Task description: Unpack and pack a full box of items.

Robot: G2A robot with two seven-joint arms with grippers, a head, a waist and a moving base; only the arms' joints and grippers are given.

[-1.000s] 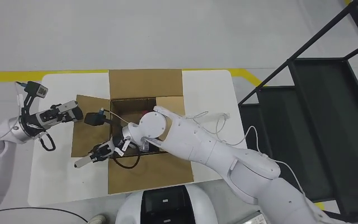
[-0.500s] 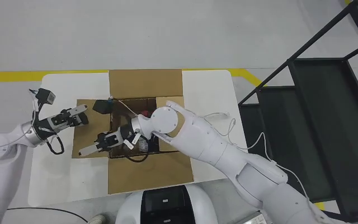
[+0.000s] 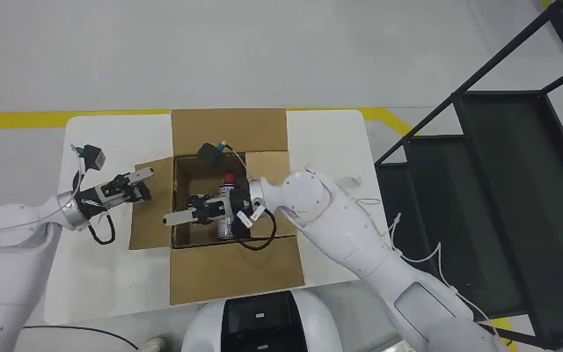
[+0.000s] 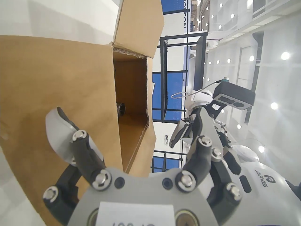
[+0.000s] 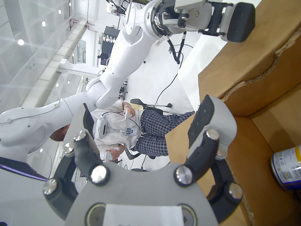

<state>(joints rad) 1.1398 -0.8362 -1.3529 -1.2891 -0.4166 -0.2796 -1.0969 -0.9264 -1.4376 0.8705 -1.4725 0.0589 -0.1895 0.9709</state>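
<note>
An open cardboard box (image 3: 229,130) stands mid-table with its flaps spread. Inside it is a red-capped spray can (image 3: 225,229); the can (image 5: 285,168) lies on the box floor. My right gripper (image 3: 179,216) hangs open over the box's left wall with nothing between its fingers (image 5: 207,114). My left gripper (image 3: 141,179) is open over the left flap (image 4: 47,76), and the flap lies below its fingers (image 4: 58,123). The right arm's wrist camera (image 4: 235,94) shows beyond the box.
The white table (image 3: 325,150) has bare room on both sides of the box. A black stair frame (image 3: 475,150) stands off the table's right side. A yellow floor line (image 3: 53,117) runs behind the table.
My right gripper has moved right, from over the left flap to the box's left wall. My left gripper has come in toward the left flap, which now stands more upright.
</note>
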